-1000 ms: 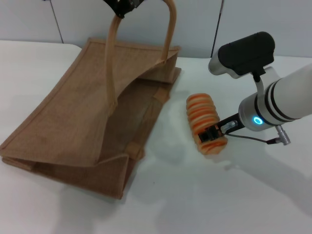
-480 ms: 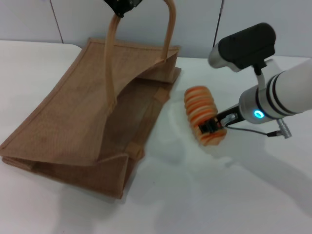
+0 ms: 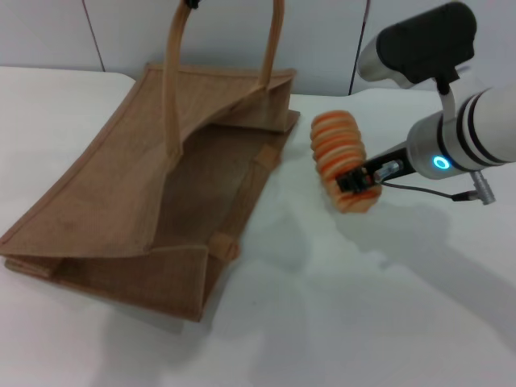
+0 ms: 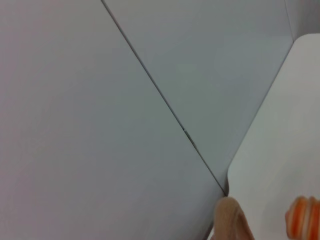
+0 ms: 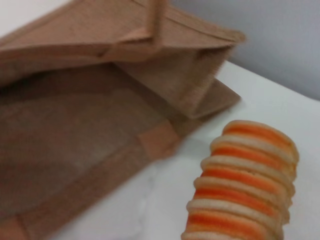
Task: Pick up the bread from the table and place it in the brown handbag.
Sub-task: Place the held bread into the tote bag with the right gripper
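The right hand (image 3: 355,182) grips the bread (image 3: 342,160) above the surface (image 3: 363,306), beside the handbag (image 3: 153,185). The left hand holds the handbag's handles up.

The bread (image 3: 342,160), an oblong ridged loaf striped orange and pale tan, hung clear of the table (image 3: 339,322), tilted with its far end highest, clamped at its near end. It sat just right of the bag (image 3: 153,193), not touching it. The bag, a tan-brown woven tote with beige trim, lay on its side on the white tabletop, mouth gaping toward the right, its loop handles drawn straight upward.
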{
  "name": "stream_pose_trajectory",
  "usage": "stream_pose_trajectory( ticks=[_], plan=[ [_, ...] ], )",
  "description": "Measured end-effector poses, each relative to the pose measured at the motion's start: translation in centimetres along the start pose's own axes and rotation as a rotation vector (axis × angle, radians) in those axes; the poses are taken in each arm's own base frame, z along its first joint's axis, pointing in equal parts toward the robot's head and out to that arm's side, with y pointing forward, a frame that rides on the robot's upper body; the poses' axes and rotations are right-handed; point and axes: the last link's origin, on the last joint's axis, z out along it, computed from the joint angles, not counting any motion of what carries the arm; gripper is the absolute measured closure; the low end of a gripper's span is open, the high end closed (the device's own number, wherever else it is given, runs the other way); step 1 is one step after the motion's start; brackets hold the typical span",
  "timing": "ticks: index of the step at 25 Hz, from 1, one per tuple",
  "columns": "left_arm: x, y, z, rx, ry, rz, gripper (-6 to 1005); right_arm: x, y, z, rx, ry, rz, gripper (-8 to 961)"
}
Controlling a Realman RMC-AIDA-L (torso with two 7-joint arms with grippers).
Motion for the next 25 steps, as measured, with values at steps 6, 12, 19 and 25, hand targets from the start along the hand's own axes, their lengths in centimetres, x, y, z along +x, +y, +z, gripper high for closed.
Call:
stream_pose_trajectory(
  ticks=[6,12,19,25],
  plan=[
    [2.0,0.2,-0.1,0.003,0.031,0.047,889,-0.7,2.6,-0.6,-0.057,-0.019,-0.065,567],
    [3.8,1.2,0.1,-0.015,0.051,0.091,892,-1.1,5.4,-0.6,-0.131,-0.023,-0.131,621],
    [5.2,3.0,0.8,-0.034,0.07,0.135,892,-1.9,6.7,-1.0,-0.15,-0.057,-0.18,642],
    [6.5,4.0,0.8,-0.043,0.091,0.162,893,-2.6,6.4,-0.6,-0.141,-0.114,-0.187,646]
  ],
)
